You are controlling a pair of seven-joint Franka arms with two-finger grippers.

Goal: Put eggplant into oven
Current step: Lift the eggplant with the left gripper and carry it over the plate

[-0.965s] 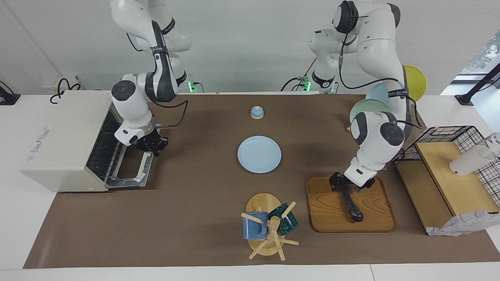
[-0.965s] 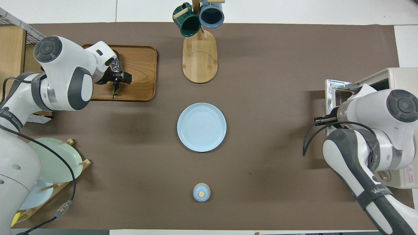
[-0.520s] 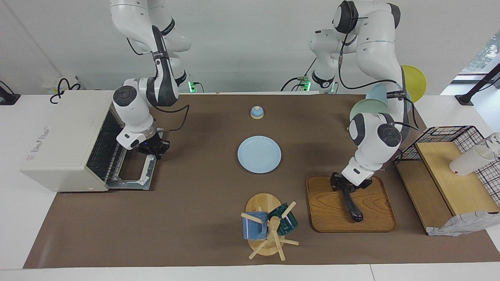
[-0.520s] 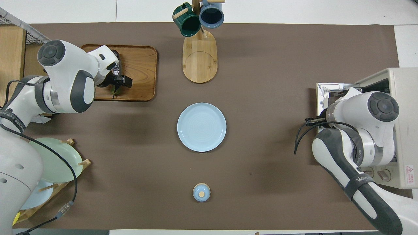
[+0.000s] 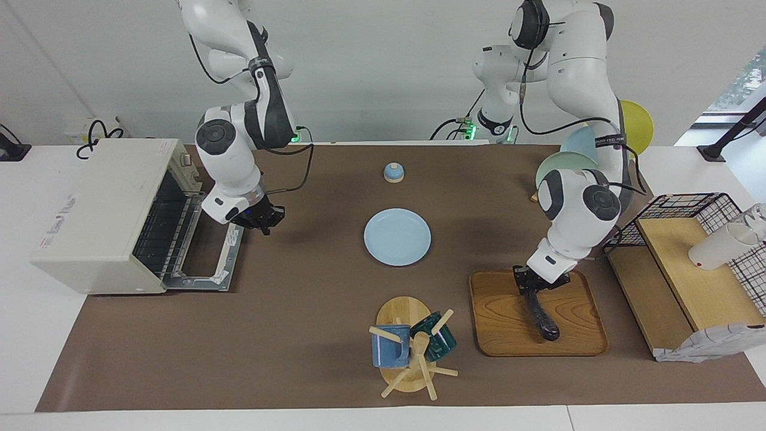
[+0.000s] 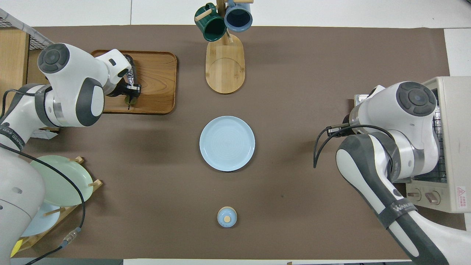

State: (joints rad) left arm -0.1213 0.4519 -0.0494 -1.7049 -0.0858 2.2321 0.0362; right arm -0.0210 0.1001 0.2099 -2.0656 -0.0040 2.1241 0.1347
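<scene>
Brown tabletop: eggplant (image 5: 540,314) on wooden tray (image 5: 499,323) (left end effector (image 5: 530,286) clamping its stem end), oven (image 5: 102,215) empty.

dark purple-black eggplant (image 5: 541,316), off-white oven (image 5: 99,215), pale blue plate (image 5: 397,236), brown wooden tray (image 5: 508,335), blue mug (image 5: 390,347), dark green mug (image 5: 440,338).
</scene>
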